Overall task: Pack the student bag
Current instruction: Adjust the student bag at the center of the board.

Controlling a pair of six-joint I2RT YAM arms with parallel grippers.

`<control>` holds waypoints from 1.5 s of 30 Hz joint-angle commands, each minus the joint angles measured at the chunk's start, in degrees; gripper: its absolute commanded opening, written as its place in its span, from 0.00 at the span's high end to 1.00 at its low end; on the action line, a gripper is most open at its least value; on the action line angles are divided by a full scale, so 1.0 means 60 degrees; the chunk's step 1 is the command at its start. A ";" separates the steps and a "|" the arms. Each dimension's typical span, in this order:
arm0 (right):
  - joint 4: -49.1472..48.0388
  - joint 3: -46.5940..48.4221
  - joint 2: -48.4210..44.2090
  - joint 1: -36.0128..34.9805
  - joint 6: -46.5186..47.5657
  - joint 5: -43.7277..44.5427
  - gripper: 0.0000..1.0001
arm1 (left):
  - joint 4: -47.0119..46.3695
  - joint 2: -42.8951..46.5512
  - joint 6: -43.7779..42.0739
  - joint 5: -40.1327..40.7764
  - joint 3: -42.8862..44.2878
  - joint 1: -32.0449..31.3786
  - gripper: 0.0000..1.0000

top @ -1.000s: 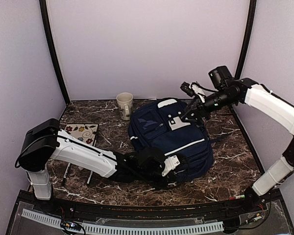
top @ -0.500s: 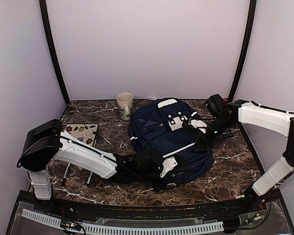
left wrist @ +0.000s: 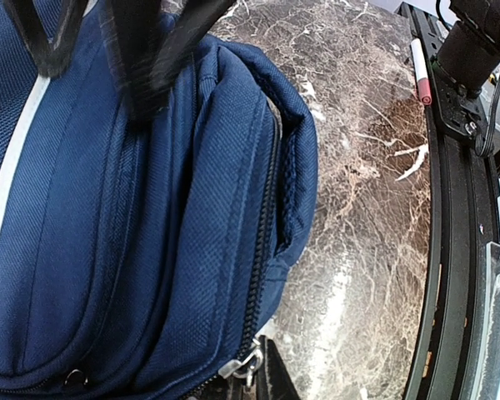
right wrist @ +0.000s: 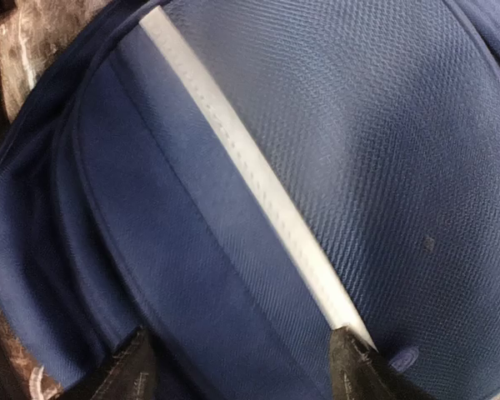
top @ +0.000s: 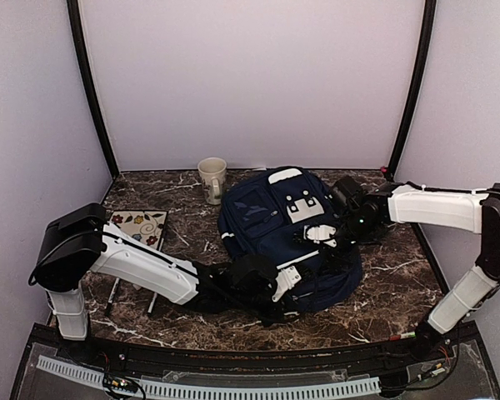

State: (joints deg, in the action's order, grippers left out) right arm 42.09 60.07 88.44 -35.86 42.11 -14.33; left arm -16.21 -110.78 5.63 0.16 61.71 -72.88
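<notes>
1. The student bag (top: 267, 221) lies flat in the middle of your desk (top: 400, 279), front side up.
2. Your left claw (top: 288, 280) is clenched at the bag's near edge. Whether it pinches fabric or a zipper there, you cannot tell.
3. Your right claw (top: 327, 248) is released, its fingers spread wide over the navy fabric beside a white stripe (right wrist: 258, 192).
4. A mug (top: 212, 179) stands just beyond the bag's far left corner.
</notes>
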 commanded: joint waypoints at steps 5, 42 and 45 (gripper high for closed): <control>-0.2393 0.0526 -0.0400 0.0045 -0.1734 0.2017 0.77 | -0.0337 0.0553 0.0382 0.0222 -0.0304 0.0004 0.98; -0.0588 -0.0475 -0.0971 0.2597 -0.3593 0.0093 0.37 | 0.1810 0.1882 -0.6649 0.2211 -0.0661 0.0258 0.25; -0.0649 -0.0330 -0.0436 0.2853 -0.3619 0.0088 0.37 | 0.1869 0.1237 -0.7163 0.1701 -0.0031 0.0449 0.28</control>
State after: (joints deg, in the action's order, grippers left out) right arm 38.87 57.74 82.76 -20.75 22.48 -14.41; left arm -6.48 -99.85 -28.42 12.40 57.45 -71.46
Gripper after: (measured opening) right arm 0.631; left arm 0.739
